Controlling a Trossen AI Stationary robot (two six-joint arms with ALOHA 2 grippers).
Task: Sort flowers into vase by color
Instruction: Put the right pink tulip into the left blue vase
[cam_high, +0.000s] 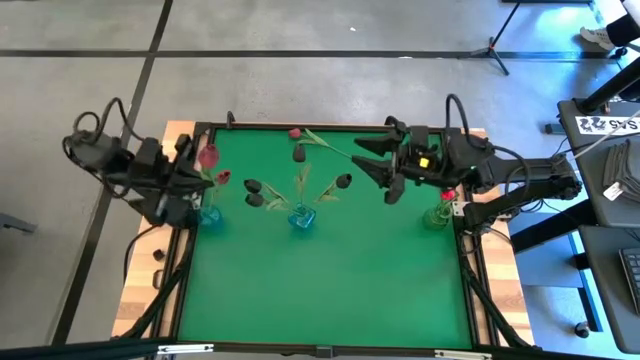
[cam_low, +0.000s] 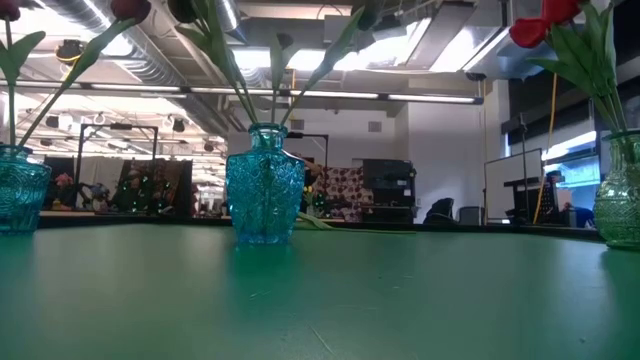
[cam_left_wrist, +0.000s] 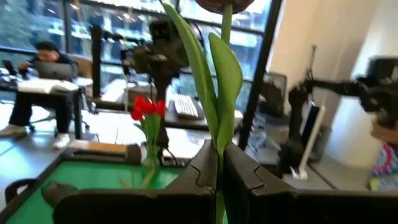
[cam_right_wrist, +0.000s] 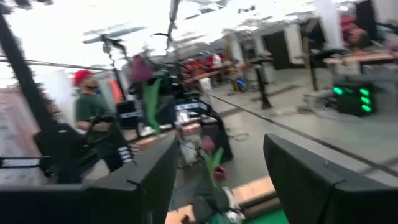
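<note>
My left gripper (cam_high: 190, 166) hovers at the table's left edge, shut on a pink-maroon flower (cam_high: 208, 155) above the left blue vase (cam_high: 210, 215), which holds two small red flowers (cam_high: 222, 177). The middle blue vase (cam_high: 302, 218) holds several near-black flowers (cam_high: 252, 187). The green vase (cam_high: 437, 215) at the right holds red flowers (cam_left_wrist: 148, 107). Another flower (cam_high: 294, 132) lies on the mat by the far edge. My right gripper (cam_high: 372, 160) hangs open beside its stem end, nothing between the fingers (cam_right_wrist: 146, 180). My left gripper pinches the flower's green stem (cam_left_wrist: 219, 157) between its two fingers, just below the leaves. The fingers reach in level from the table's left side and lie across the stem. The flower stands upright and lifted clear, its head (cam_left_wrist: 224, 5) above the fingers.
The green mat is bounded by a black frame (cam_high: 330, 126) on a wooden table. In the low view the middle vase (cam_low: 264, 183) stands in front, the left vase (cam_low: 20, 190) and the green vase (cam_low: 620, 195) at the picture's sides. People sit in the room beyond.
</note>
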